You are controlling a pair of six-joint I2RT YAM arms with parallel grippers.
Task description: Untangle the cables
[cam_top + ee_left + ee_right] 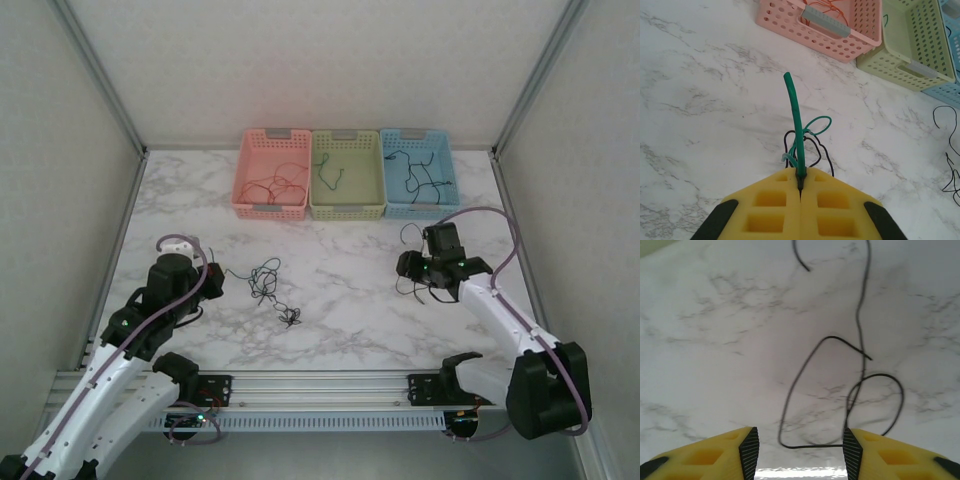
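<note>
- Green cable (pixel 796 130): lower end hidden between pads of left gripper (pixel 800 186).
- Black cable (pixel 860 340): two strands cut off at picture's top edge.
- Blue basket (pixel 946 92): cropped by picture's right edge.
- Tangle (pixel 268 282), centre of tabletop (pixel 350 330): strands too thin to tell apart.

Ahead of your left gripper (pixel 213 282) and off to its right, well apart from it, sits a pink basket (pixel 268 210). A green basket (pixel 347 210) stands against that one's right side. A blue basket (pixel 420 209) stands against the green one, ahead of your right gripper (pixel 408 268) and near it. All three stand upright in one row on the grey-veined white marble table (pixel 340 300), which lies under both grippers. Behind both grippers, along the table's near edge, runs a metal rail (pixel 320 385).
</note>
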